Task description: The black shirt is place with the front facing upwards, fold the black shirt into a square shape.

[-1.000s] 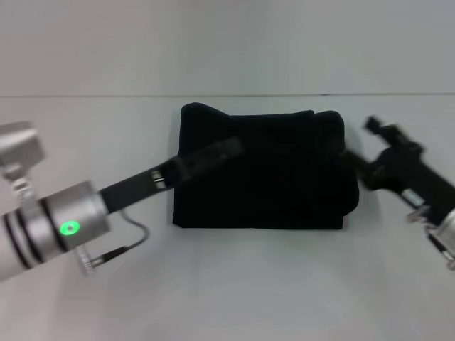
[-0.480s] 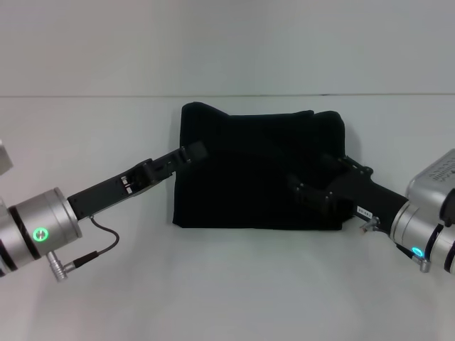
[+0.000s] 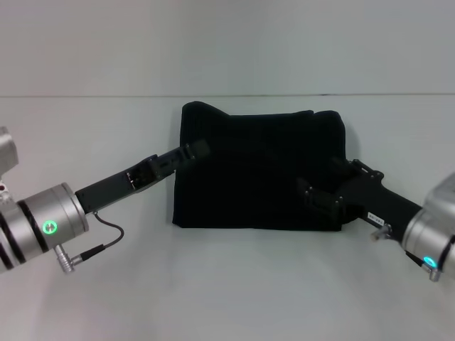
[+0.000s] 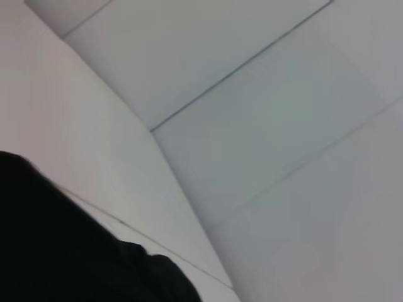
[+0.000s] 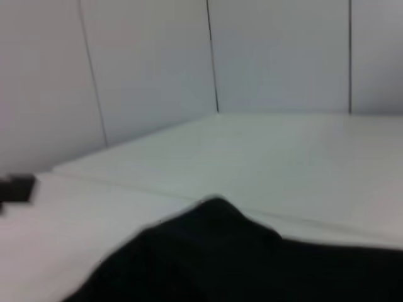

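**Colours of the scene**

The black shirt (image 3: pixel 259 170) appeared plain black, folded on a pale grey-white tabletop (image 3: pixel 227 284). Both arms were silver with black forearms; a green light glowed on the left arm.

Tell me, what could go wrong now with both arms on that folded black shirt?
The black shirt already lies as a compact rectangle on the table. The left gripper sits at its left edge and the right gripper lies over its near right part. If either arm drags sideways, it might pull the layers open or skew the fold. Black fingers against black cloth also make any snag hard to notice.
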